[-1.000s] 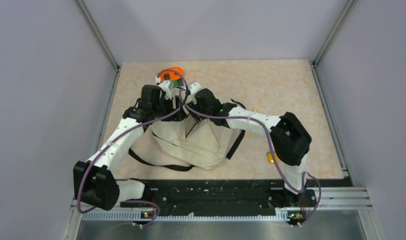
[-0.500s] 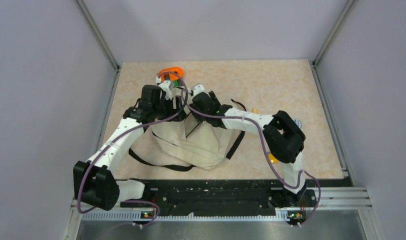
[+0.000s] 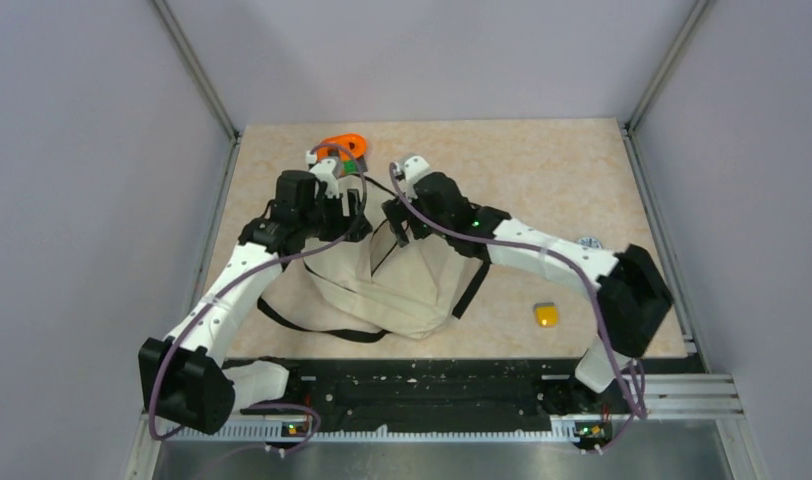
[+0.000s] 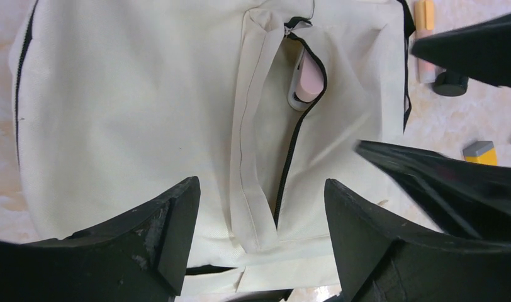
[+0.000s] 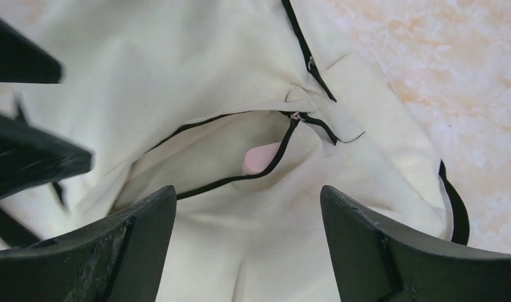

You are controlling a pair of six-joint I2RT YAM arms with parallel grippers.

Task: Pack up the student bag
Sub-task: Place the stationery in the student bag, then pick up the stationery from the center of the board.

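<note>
just beneath left pincer (image 4: 259, 195), student bag (image 4: 114, 113), right pincer (image 5: 247, 198) beside, both spread

An orange rounded plastic object (image 3: 340, 147) sits at upper left of the beige marbled tabletop (image 3: 542, 180), a small yellow block (image 3: 546, 315) at lower right. In the left wrist view, a pale pink rounded item (image 4: 308, 78) shows at upper centre.

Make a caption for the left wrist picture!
Open left gripper above the student bag, pink thing peeking from its unzipped pocket.
</note>
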